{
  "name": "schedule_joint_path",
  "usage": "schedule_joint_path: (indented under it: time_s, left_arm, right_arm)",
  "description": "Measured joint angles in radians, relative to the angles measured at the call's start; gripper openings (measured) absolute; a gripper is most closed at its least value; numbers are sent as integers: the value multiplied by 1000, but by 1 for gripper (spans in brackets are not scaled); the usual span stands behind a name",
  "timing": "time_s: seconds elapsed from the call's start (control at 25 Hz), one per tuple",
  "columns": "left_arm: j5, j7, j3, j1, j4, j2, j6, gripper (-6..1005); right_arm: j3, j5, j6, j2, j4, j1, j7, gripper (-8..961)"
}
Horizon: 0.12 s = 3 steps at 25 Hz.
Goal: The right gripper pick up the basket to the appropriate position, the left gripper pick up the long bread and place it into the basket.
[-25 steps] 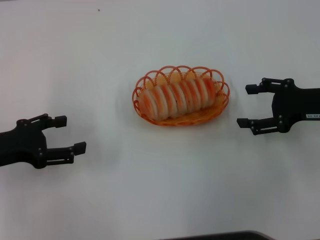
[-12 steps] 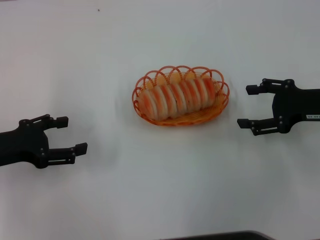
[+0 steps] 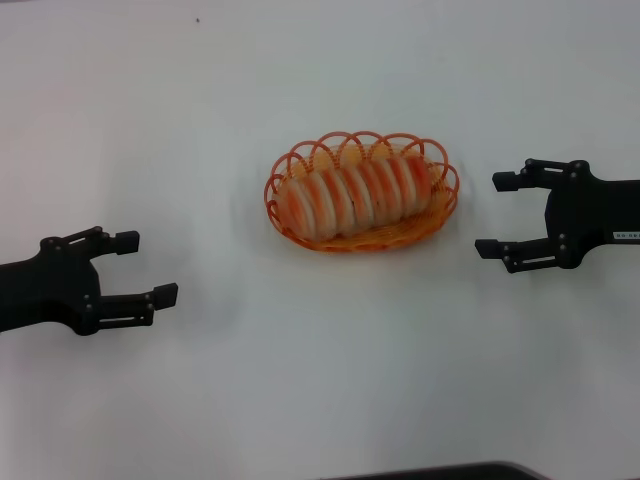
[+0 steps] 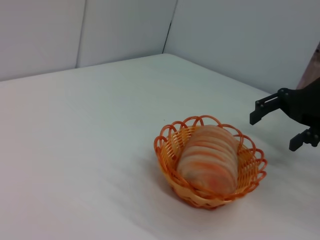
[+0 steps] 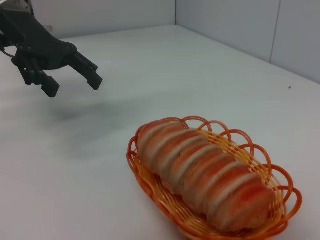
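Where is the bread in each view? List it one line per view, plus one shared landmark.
Head view: bread at centre.
Left wrist view: bread right of centre, low.
Right wrist view: bread lower right.
Shared landmark: the orange basket holding it.

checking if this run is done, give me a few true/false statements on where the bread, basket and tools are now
1. The bread lies inside the basket. True.
2. The left tool is shut on the bread. False: it is open and empty, off to the basket's left.
3. The right tool is open, beside the basket without touching it. True.
4. The basket is held above the table. False: it rests on the table, and neither tool holds it.
5. The bread stands upright on end. False: it lies lengthwise along the basket.
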<state>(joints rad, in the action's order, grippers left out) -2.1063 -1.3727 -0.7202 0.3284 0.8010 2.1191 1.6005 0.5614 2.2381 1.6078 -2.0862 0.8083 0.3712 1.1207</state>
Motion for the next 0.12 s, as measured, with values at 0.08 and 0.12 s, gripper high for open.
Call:
schedule_joint_path:
  time_s: [0.08, 0.12]
  left_arm:
    - [1, 0, 0, 0, 0, 2, 0, 938]
    - [1, 0, 1, 1, 0, 2, 2, 938]
  right_arm:
    - [0, 0, 1, 0, 0, 0, -1, 924]
    - [0, 0, 2, 0, 0, 0, -2, 924]
